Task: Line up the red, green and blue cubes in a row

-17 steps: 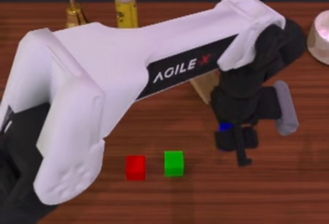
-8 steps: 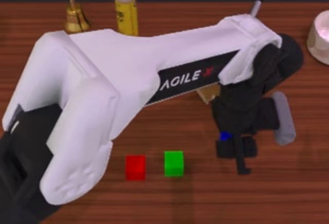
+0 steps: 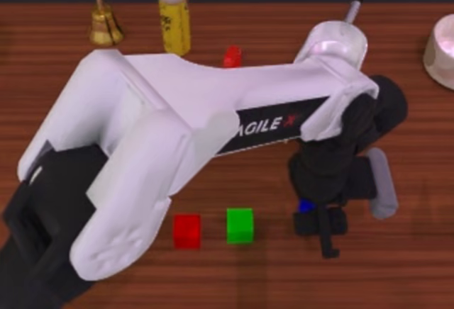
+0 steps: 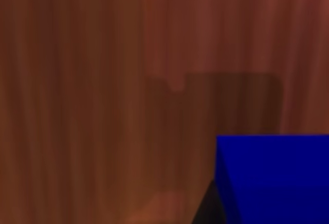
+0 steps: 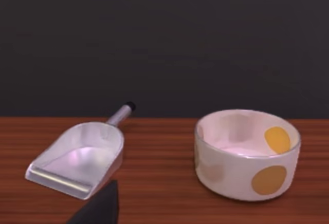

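**Blue cube carried toward the row**

Fingers of the left gripper (image 3: 320, 222), near the tabletop's front edge and right of centre, are clenched on the blue cube (image 3: 306, 206), of which the top view shows only a small blue corner under the black wrist. Compared with the frames half a second and one second ago, the gripper and cube have moved toward the front edge, and the arm's white links have swung clear of a small red object (image 3: 231, 57) near the rear edge. This places the blue cube almost level with the green cube (image 3: 240, 225) and red cube (image 3: 186, 230), which sit side by side, apart, near the front edge and have not moved. Judged from this, the carry is nearly done; lowering and release to the right of green remain.

The left wrist view fills with wood grain and one blue face (image 4: 272, 178), so the cube seems close above the tabletop (image 3: 397, 266), a height the top view cannot give. The right arm is out of the top view; its wrist view looks at a metal scoop (image 5: 77, 157) and a spotted bowl (image 5: 247, 154) by the rear edge. Whether its fingers are released cannot be told.
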`<move>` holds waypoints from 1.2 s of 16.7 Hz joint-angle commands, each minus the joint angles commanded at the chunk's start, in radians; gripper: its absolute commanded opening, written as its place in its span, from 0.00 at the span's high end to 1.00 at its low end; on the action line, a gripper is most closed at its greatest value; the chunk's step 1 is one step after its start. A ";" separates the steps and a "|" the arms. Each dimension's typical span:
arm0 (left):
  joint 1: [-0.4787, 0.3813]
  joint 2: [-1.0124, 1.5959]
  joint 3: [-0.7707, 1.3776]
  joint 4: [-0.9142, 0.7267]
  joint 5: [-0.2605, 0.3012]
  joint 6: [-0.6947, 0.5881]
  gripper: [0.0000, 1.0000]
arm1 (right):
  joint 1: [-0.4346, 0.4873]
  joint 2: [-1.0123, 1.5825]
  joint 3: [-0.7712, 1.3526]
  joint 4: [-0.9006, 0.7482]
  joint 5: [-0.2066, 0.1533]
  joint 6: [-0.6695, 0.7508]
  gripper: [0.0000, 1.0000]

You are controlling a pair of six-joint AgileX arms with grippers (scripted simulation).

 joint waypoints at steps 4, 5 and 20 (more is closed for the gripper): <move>0.000 0.000 0.000 0.000 0.000 0.000 0.70 | 0.000 0.000 0.000 0.000 0.000 0.000 0.00; 0.000 0.000 0.000 0.000 0.000 0.000 0.62 | 0.000 0.000 0.000 0.000 0.000 0.000 0.00; 0.000 0.000 0.000 0.000 0.000 0.000 0.00 | 0.000 0.000 0.000 0.000 0.000 0.000 0.00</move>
